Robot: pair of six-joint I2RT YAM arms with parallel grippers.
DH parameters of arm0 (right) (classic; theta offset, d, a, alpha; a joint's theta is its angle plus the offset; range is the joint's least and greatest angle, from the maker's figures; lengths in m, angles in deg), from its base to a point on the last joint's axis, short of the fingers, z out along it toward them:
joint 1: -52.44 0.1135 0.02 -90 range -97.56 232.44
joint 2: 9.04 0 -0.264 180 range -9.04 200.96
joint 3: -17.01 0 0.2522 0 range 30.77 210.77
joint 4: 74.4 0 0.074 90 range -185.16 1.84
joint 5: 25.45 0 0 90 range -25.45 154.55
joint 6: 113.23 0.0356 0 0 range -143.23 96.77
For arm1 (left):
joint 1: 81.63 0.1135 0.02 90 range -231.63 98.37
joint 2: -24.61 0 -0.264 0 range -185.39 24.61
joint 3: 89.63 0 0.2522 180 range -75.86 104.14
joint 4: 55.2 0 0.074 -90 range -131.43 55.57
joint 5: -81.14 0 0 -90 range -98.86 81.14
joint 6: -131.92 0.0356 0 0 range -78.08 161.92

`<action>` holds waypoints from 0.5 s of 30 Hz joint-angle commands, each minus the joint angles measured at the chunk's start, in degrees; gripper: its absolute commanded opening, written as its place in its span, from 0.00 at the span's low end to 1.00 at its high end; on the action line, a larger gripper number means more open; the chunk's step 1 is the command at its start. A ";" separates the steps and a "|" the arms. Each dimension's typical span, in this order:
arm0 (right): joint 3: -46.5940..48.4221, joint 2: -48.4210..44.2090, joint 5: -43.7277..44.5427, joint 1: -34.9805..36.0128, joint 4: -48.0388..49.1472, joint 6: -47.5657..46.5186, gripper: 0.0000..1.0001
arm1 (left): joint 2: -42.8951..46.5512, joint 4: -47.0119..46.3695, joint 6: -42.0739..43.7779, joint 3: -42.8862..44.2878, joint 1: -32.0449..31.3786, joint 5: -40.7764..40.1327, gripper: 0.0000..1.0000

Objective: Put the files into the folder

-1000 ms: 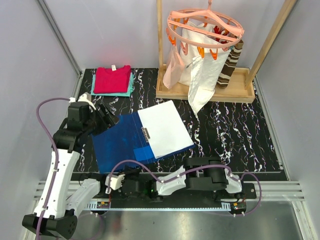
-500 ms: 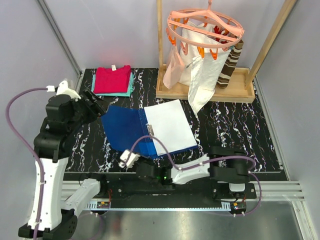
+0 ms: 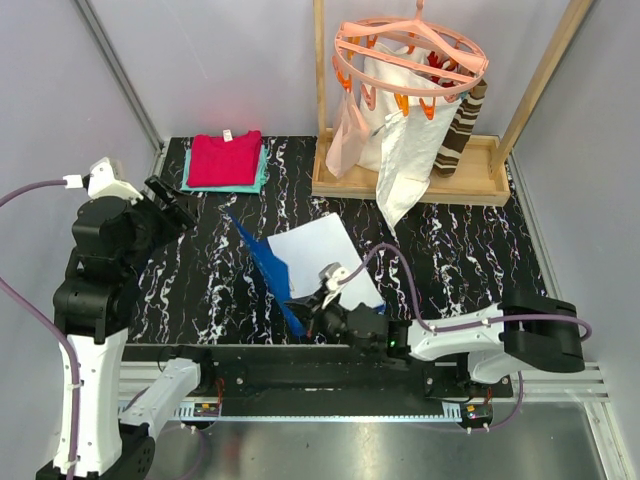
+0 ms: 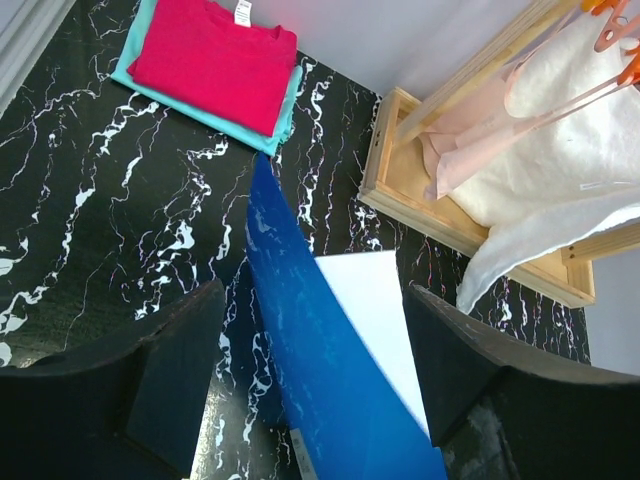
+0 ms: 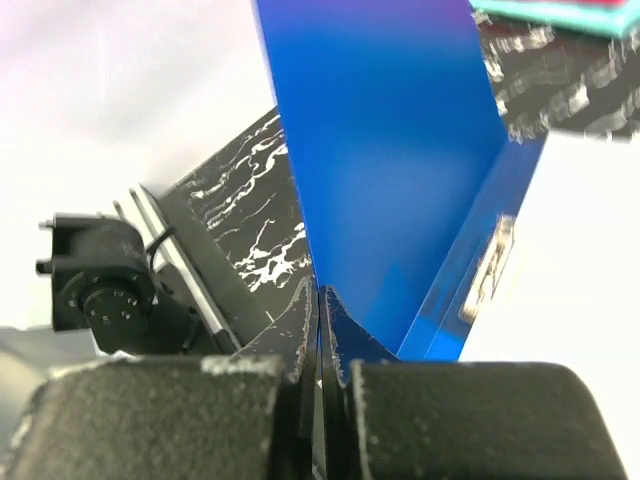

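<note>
The blue folder (image 3: pixel 262 268) lies in the middle of the table with its left cover lifted almost upright. The white files (image 3: pixel 320 255) lie on its right half, under a metal clip (image 5: pixel 490 265). My right gripper (image 3: pixel 306 314) is shut on the near edge of the raised cover (image 5: pixel 390 150), its fingers (image 5: pixel 345 335) pressed together on it. My left gripper (image 3: pixel 168 203) is open and empty, held high at the left, away from the folder. In the left wrist view the cover (image 4: pixel 320 350) and the files (image 4: pixel 375 310) show below, between the open fingers (image 4: pixel 170 380).
A folded red cloth on a teal one (image 3: pixel 225 160) lies at the back left. A wooden rack (image 3: pixel 410 185) with an orange peg hanger (image 3: pixel 410 50) and hanging white garments stands at the back right. Grey walls close in both sides.
My right gripper moved right along the near edge and swung the blue cover up from flat to almost upright. My left gripper drew back up and to the left.
</note>
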 commanded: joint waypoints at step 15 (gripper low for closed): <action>-27.43 -23.17 3.78 -16.12 -8.76 41.06 0.00 | -9.67 -21.96 -3.69 -22.41 -2.10 25.34 0.72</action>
